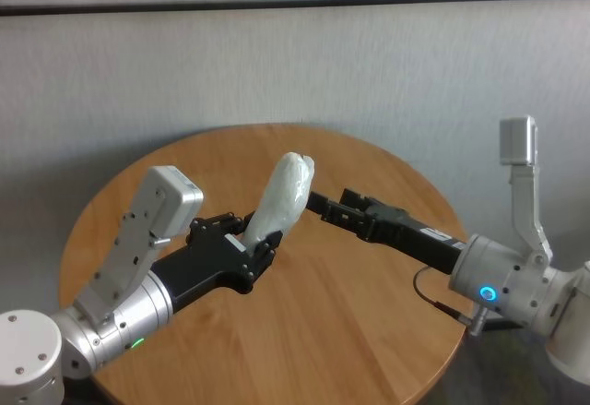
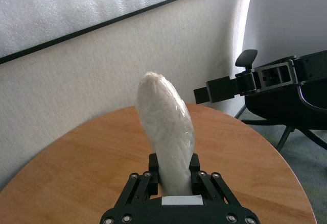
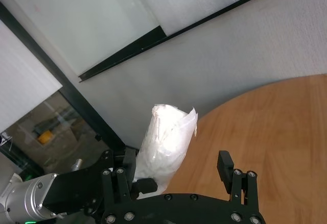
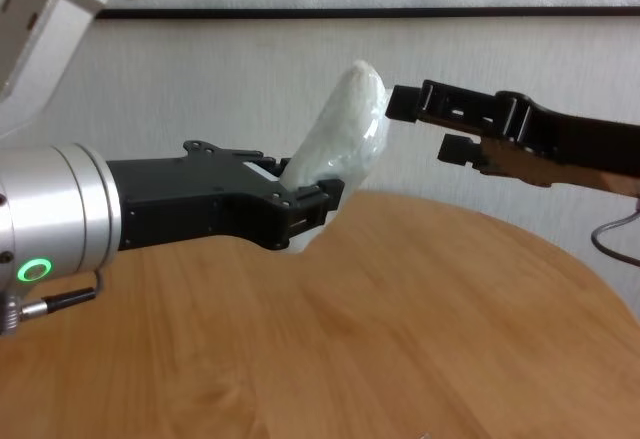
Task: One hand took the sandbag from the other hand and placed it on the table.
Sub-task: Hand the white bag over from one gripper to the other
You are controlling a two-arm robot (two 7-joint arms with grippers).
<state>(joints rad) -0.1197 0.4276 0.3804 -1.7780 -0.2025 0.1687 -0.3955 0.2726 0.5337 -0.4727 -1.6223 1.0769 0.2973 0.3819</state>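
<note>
Two arms meet above the round wooden table [image 1: 369,331]. Left side: the green-lit left gripper [image 1: 260,239] pinches the lower end of the white sandbag [image 1: 281,200], which stands tilted up and away, held clear of the tabletop. Right side: the slim blue-lit right gripper [image 4: 412,119] reaches in toward the bag's upper end, fingers spread wide. One fingertip [image 4: 403,102] sits right at the bag's top edge; whether it touches, cannot tell. Pale wall [image 1: 295,73] behind.
</note>
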